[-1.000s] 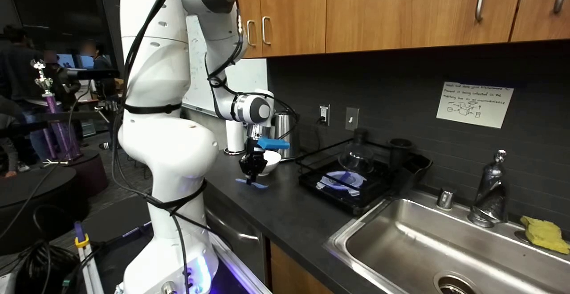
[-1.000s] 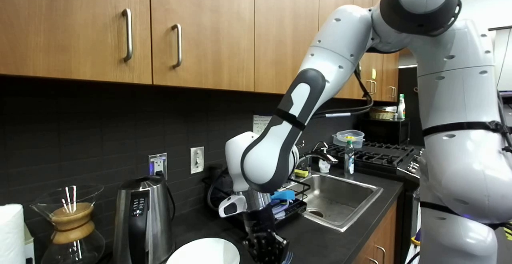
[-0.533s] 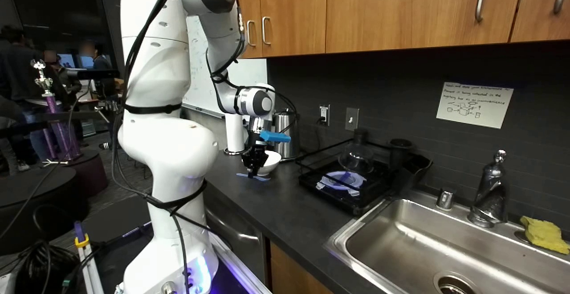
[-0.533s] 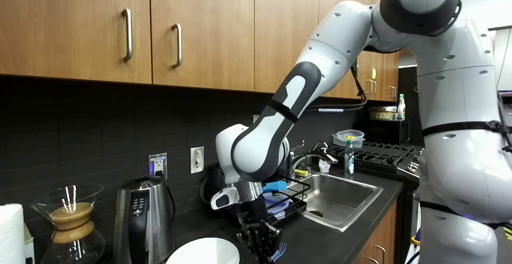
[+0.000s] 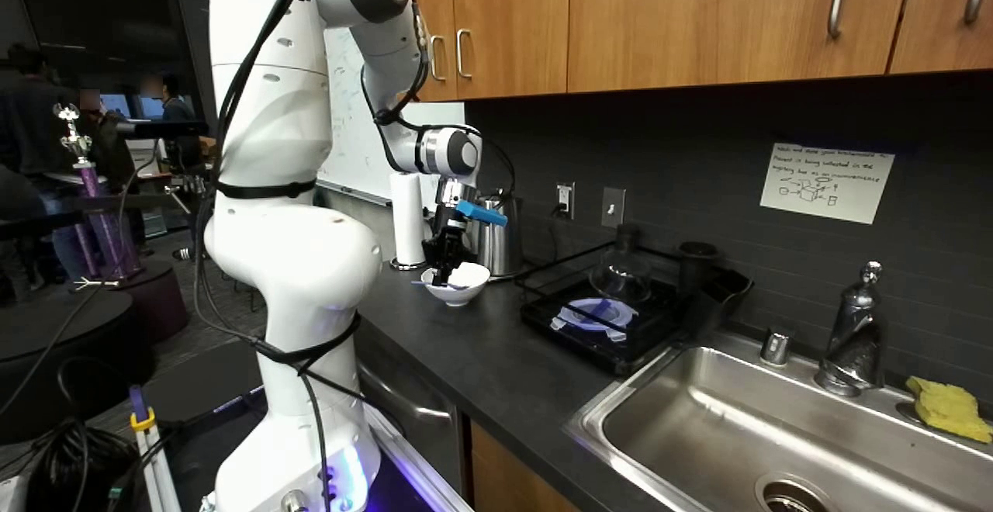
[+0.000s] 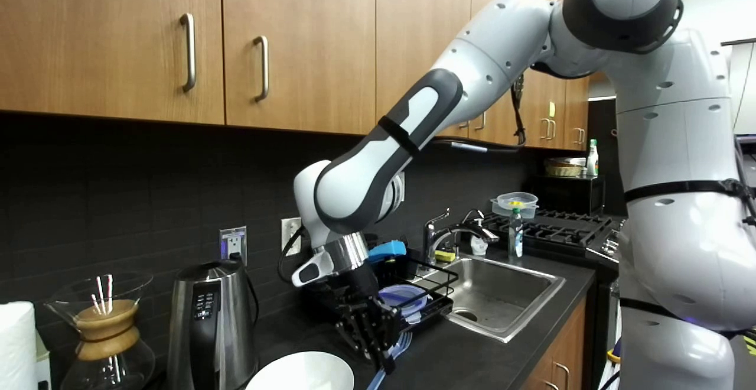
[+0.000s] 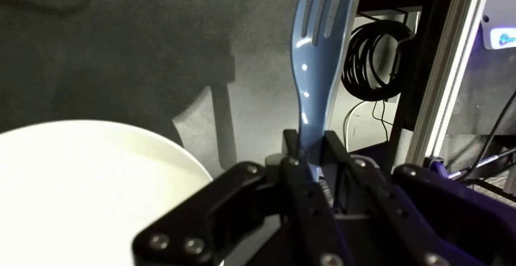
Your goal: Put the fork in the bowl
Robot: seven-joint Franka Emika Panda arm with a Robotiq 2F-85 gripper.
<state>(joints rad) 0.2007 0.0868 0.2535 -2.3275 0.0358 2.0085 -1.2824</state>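
Observation:
The blue fork point(image 7: 316, 64) is between the fingers of my gripper point(image 7: 311, 141), gripped by its handle, tines pointing to the top of the wrist view. My gripper point(image 6: 385, 367) is shut on the fork point(image 6: 401, 343) and holds it above the counter. The white bowl point(image 7: 80, 197) is at the lower left of the wrist view, beside the gripper. In an exterior view the bowl point(image 5: 458, 297) stands upright on the counter, with the fork in front of its rim. In an exterior view the bowl point(image 6: 302, 372) is left of the gripper, cut by the bottom edge.
A steel kettle point(image 6: 207, 325) and a glass coffee maker point(image 6: 109, 348) stand by the bowl. A paper towel roll point(image 5: 407, 221) is behind. A black dish rack point(image 5: 578, 349) and a sink point(image 5: 698, 403) lie further along the counter.
My gripper has risen from near the counter with the fork in it. It has moved closer to the bowl and tilted somewhat. The bowl has not moved.

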